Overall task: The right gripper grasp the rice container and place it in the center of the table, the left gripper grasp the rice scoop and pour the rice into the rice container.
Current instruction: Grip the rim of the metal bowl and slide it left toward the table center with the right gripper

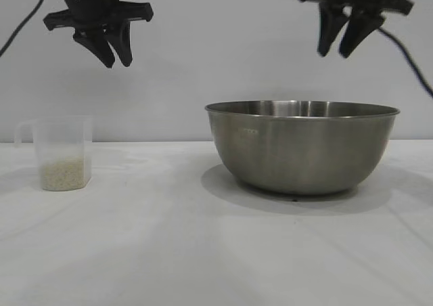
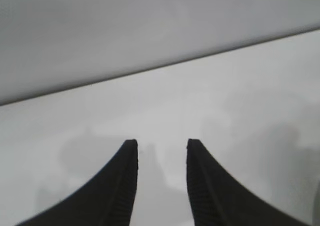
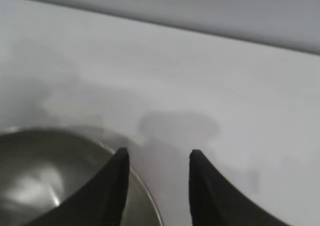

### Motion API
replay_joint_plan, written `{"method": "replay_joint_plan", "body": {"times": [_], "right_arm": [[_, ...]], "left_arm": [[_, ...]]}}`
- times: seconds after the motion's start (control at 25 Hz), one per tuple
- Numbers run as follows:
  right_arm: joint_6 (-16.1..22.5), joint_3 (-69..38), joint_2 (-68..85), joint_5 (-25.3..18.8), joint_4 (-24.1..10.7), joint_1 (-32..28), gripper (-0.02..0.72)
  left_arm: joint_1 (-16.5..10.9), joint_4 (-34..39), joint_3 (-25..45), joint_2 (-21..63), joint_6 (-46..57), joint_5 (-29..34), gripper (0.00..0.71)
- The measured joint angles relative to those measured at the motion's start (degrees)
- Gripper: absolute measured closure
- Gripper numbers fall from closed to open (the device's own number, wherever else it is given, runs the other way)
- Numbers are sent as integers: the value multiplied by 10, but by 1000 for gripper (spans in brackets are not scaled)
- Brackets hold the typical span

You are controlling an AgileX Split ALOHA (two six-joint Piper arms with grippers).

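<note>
Exterior view: both grippers were seen empty, jaws parted narrowly, right gripper point(image 1: 342, 50) above rice container point(image 1: 302, 147), left gripper point(image 1: 115, 60) above rice scoop point(image 1: 61, 153) at table point(image 1: 169, 252) left. Bowl rim should be pinched squarely, then slid centreward.

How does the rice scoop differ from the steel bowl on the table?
The rice scoop is small, clear plastic with a side handle; the rice container is large, round, opaque steel. The scoop shows rice at its bottom; the container looks empty in the right wrist view. Both stand upright on the table, ungripped.
</note>
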State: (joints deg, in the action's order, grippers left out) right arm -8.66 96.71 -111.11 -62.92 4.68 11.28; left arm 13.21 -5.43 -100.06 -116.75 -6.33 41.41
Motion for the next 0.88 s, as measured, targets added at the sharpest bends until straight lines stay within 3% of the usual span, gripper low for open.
{"method": "replay_joint_plan", "body": {"times": [0.24,0.64,0.8,0.88], "right_arm": [[0,-73,0,5,-7,0,459],[-2,-76,-56,31,7,0,459],[-2,-76,-80,46,10,0,633],[-1,-76,-83,51,17,1,643]], "left_arm": [[0,-15,0,1,-3,16,504],[0,-21,0,2,-15,18,504],[0,-21,0,2,-16,19,504],[0,-22,0,2,-20,19,504]]}}
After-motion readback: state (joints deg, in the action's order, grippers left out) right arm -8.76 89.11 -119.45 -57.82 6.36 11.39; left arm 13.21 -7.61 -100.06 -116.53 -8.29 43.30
